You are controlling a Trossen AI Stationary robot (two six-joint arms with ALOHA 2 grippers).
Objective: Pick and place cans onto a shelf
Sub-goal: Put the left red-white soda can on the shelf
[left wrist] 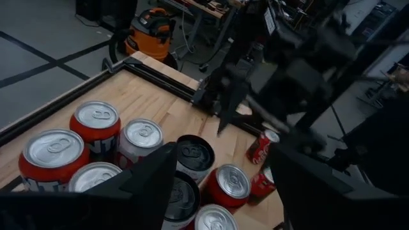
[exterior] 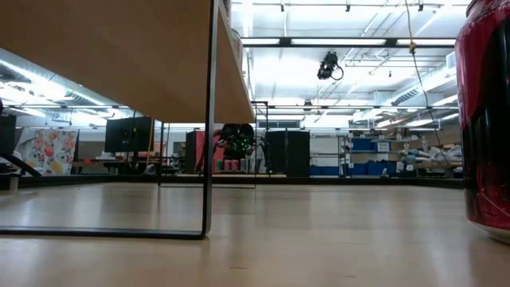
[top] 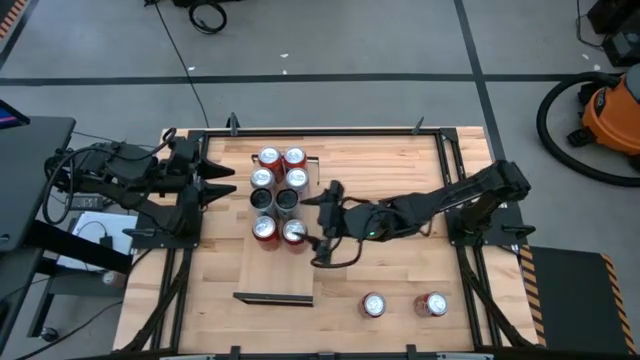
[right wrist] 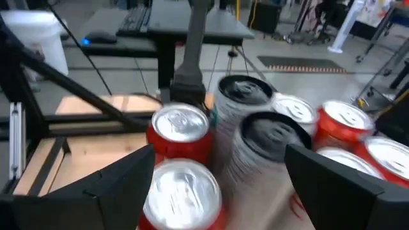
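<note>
The right hand (top: 322, 226) stands open and empty beside eight small red, silver and black cans (top: 279, 196) on the long light wooden shelf (top: 275, 270), apparently just releasing one. Next, it likely fetches a red can (top: 373, 305) from the worktop (top: 400, 270). The left hand (top: 222, 183) waits, half open.

— What do the two arms look like from above?
— Both are dark, near-black, jointed machines built of blocky links. The left arm (top: 150, 185) carries a tangle of black cables at its base, beside the tabletop's (top: 400, 270) edge; its end effector (top: 222, 183) ends in two pointed, tapering fingers.
— And the other?
— The right arm (top: 450, 200) has slimmer, rounded links, and a small green light glows on its forearm. A thin black cable loops beneath its end effector (top: 322, 222).
— Closer up?
— In the wrist views the fingers (right wrist: 108, 185) are matte black, broad, flat-faced wedges with sharp edges; the left ones (left wrist: 150, 176) look the same.
</note>
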